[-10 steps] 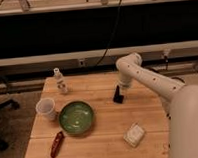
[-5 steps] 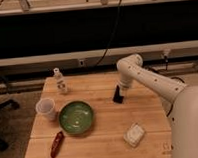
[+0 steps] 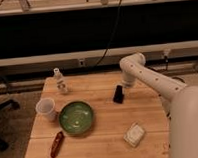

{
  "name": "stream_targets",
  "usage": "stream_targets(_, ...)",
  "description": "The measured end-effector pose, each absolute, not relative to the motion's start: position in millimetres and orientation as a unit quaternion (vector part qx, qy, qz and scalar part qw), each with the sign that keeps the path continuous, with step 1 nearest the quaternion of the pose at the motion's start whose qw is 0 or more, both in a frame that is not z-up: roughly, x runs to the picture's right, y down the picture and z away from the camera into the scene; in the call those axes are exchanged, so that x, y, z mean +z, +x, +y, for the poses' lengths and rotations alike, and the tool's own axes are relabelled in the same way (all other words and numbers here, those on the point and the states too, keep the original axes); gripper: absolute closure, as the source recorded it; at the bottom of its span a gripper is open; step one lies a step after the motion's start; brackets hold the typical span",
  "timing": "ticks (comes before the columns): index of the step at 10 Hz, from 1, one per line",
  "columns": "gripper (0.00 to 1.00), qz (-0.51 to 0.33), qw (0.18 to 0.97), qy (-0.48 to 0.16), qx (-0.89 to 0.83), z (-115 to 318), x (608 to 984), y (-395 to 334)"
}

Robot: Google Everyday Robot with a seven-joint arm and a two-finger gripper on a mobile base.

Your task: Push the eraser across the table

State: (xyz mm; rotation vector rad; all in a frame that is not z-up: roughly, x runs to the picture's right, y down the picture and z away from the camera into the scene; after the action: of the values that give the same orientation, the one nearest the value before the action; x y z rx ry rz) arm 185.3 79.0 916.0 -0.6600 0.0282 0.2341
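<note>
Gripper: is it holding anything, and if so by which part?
Cannot be told: the gripper sits by the eraser, at its upper right corner, on the table; no hold is visible.

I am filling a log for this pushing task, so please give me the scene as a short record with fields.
table: light wood planks
eraser: black, right of centre, towards the far edge
gripper: just behind-right of the eraser; contact unclear
green bowl: left-front of the eraser
white cup: left of the green bowl
whitish block: front right

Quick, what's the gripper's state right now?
Gripper: down at the eraser on the table; open or closed cannot be told.
</note>
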Motion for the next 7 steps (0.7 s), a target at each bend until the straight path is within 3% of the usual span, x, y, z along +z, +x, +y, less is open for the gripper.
stream_targets(7, 1.00, 0.028, 0.931, -0.342, 0.127, 92, 940, 205)
